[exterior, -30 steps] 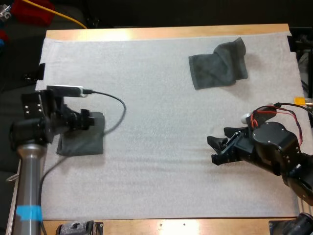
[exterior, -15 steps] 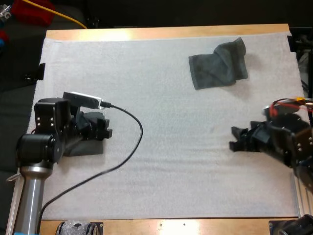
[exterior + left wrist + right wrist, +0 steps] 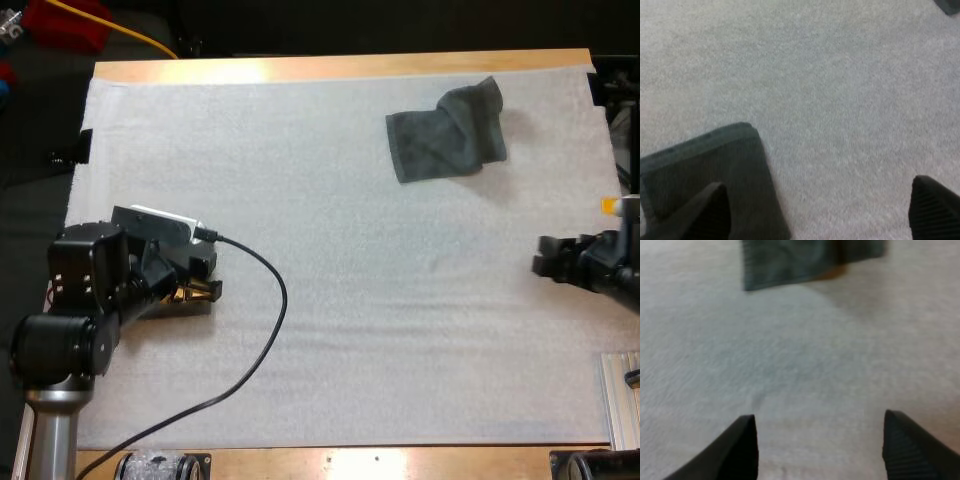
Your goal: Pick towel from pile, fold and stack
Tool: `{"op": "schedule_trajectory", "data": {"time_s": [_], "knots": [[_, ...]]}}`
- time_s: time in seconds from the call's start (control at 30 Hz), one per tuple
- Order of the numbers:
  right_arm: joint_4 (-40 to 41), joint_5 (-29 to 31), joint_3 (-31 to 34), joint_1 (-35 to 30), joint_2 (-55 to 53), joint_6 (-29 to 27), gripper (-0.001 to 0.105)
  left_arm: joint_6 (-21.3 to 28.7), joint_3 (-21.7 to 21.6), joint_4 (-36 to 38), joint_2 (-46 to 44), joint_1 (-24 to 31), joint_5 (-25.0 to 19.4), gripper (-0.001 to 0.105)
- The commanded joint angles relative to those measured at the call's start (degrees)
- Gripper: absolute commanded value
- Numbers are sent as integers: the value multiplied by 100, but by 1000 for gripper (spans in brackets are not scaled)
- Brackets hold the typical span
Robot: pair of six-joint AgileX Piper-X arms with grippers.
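Since the folded towel [image 3: 705,165] is lying at the near left of the white mat [image 3: 330,300], seemingly as the stack's base, I am holding my left gripper [image 3: 820,200] spread and empty over its edge, while my right gripper [image 3: 817,440], likewise spread, is facing the crumpled towel [image 3: 445,132] far right.

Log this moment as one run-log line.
left claw open, over folded towel corner | right claw open, over bare mat near its right edge | crumpled towel far right, apart from both claws

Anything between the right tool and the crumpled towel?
Nothing: the stretch from the right tool to the crumpled towel is bare white mat, as the right wrist view shows.
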Motion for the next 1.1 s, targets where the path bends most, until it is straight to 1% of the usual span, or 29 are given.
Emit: {"op": "schedule_trajectory", "data": {"time_s": [0.0,0.17,0.3,0.53,0.8,1.07], "knots": [[16,-53,-32,-165,-75,-138,54,49,-38,82,-65,-31,-7,70],[19,231,-32,-576,-249,-637,54,233,-38,223,-189,-31,-7,70],[161,505,-32,-632,-484,-1139,54,244,-38,256,-313,-31,-7,70],[325,478,-32,-617,-1008,-1148,54,244,-38,314,-658,-31,-7,70],[721,257,-32,-617,-1899,-1123,54,155,-27,460,-1444,-31,-7,70],[1083,245,-32,-617,-2766,-982,54,96,-27,586,-2323,-31,-7,70]]}}
